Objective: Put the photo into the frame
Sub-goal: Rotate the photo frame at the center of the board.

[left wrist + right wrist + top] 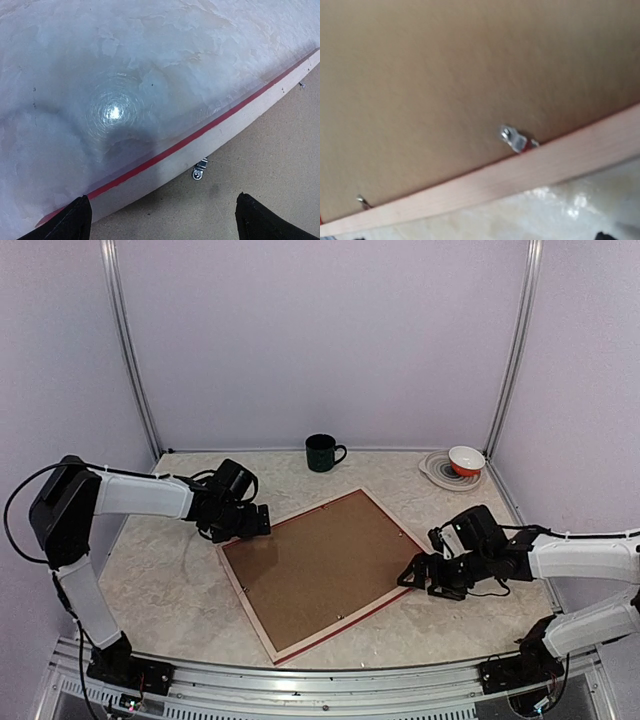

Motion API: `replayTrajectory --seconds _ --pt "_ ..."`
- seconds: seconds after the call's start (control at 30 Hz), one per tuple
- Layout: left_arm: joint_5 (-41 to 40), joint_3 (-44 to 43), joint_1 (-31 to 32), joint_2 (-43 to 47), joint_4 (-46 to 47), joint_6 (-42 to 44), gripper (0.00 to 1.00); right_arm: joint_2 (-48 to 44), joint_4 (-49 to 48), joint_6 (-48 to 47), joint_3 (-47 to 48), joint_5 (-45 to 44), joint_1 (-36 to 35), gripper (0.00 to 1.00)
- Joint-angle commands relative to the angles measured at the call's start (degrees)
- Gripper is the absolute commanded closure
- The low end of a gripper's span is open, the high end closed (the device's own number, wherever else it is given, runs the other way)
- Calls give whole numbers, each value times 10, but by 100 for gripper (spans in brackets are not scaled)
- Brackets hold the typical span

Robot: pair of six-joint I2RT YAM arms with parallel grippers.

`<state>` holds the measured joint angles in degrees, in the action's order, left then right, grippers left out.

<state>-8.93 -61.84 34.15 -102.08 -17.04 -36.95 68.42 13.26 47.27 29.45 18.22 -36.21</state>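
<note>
Your left gripper [246, 522] has its fingers [67, 222] spread wide with nothing between them, right over one edge of the frame [335, 632]. That frame lies face down between both grippers, pale wood back up, with the brown backing board [320, 565] filling it. The right gripper [415, 576] at the opposite corner looks spread too, but its wrist cam barely catches the fingers, so I'm not 100% sure. There's a dark mug [322, 453] well beyond both, and a little metal clip [199, 170] just ahead of the left fingers.

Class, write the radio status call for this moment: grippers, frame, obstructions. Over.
Left gripper open at left corner of large red-edged rectangular picture frame; right gripper open at its right edge. Frame face-down, brown backing board in it. Photo unseen. Nothing blocking.
</note>
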Motion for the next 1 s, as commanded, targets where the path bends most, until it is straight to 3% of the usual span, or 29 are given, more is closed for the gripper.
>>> replayTrajectory --seconds 0.0,0.5,0.7,0.97 --pt "26 19 3 -3 28 0 1 33 -49 34 -6 1 -16 1" --pt "18 86 30 23 68 -23 2 206 -109 24 106 -15 -17 1" --pt "-8 43 -21 33 43 -32 2 242 -84 -3 158 -20 10 1" --pt "-59 -15 -29 26 35 -21 2 227 -126 16 117 10 15 1"
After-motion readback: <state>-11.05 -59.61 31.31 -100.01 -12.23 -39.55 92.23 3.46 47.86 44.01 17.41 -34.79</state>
